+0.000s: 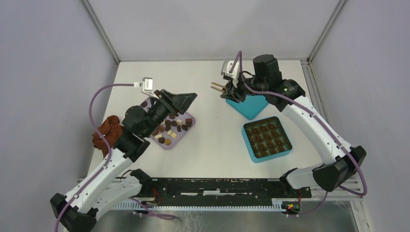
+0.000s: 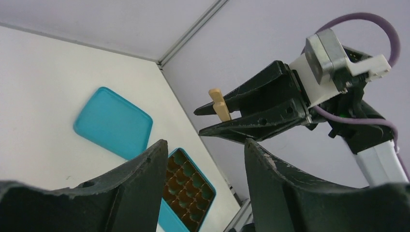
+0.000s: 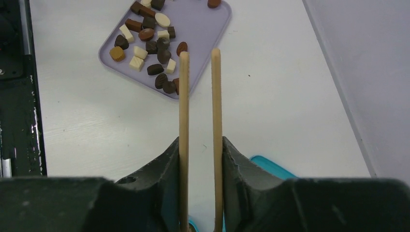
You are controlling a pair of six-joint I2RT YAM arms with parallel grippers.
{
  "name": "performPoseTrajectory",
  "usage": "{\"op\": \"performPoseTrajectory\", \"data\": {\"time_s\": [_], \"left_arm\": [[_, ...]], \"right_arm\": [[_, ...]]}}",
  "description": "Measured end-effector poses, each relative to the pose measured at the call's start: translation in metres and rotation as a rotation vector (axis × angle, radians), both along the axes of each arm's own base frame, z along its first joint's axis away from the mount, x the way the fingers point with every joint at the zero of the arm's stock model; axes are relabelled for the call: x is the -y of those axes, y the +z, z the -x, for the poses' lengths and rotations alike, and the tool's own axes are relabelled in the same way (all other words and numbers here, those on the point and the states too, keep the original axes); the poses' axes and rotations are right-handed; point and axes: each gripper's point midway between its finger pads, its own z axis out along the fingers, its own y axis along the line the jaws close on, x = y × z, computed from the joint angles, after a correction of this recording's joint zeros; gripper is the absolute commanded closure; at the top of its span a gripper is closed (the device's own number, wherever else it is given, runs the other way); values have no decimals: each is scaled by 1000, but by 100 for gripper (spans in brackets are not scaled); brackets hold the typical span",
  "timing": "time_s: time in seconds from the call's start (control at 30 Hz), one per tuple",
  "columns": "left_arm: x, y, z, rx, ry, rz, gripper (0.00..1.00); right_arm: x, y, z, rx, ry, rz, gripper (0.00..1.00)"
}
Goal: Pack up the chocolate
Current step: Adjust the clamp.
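Chocolate (image 1: 171, 128) in dark, mid-brown and cream pieces lies on a lilac tray (image 1: 167, 146), which the right wrist view shows as well, chocolate (image 3: 147, 34) on tray (image 3: 203, 24). My left gripper (image 1: 186, 99) hangs over that tray, open, with nothing between its fingers (image 2: 145, 179). The teal box (image 1: 251, 153) stands at the right with its moulded cells showing no pieces. Behind it, my right gripper (image 1: 232, 92) is shut on wooden tongs (image 3: 183, 96), whose two arms point left towards the tray. The left wrist view shows those tongs (image 2: 220, 106) sticking out of the right gripper.
The flat teal lid (image 1: 251, 108) lies on the table under the right gripper, just behind the box. A rust-brown cloth lump (image 1: 107, 131) sits at the table's left edge beside the left arm. The black rail (image 1: 212, 193) runs along the near edge.
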Motion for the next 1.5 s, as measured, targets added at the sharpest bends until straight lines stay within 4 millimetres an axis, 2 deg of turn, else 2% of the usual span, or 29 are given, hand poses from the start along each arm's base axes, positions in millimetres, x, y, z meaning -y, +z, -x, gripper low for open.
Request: {"op": "performPoseTrajectory", "data": {"time_s": [0.07,0.13,0.17,0.2,0.23,0.27,0.43,0.7,0.9,1.07,1.17,1.2,1.3,1.37,1.5], "left_arm": [[6,-1,-7,-29,-8,40,34],[13,-5,-15,-68,-15,74,34],[16,-7,-18,-82,-16,82,34],[19,-10,-22,-101,-18,92,34],[23,-12,-24,-117,-20,97,34],[27,-13,-27,-130,-24,100,34],[49,-8,-37,-167,-42,127,33],[62,10,-46,-189,-12,180,32],[80,7,-49,-233,-10,177,36],[91,-1,-49,-272,0,153,50],[93,-6,-48,-285,5,143,53],[93,-7,-48,-291,8,139,58],[93,-9,-49,-300,17,137,88],[93,-10,-50,-308,21,136,97],[93,-9,-50,-311,21,145,98]], "right_arm": [[0,0,1,-2,5,-1,59],[-1,0,2,-3,9,-3,60],[-1,0,2,-4,10,-4,69],[-1,0,2,-5,12,-5,82],[-2,0,3,-7,14,-6,89],[-2,0,3,-5,17,-6,92],[-4,-1,6,-17,28,-12,91],[-5,-2,7,-23,33,-14,88],[-8,-5,8,-37,36,-13,87],[-9,-8,6,-53,28,-10,86],[-9,-8,5,-56,20,-13,86],[-9,-8,5,-56,16,-15,86],[-9,-8,4,-61,7,-15,86],[-9,-7,4,-62,4,-17,82],[-9,-7,4,-62,6,-21,68]]}}
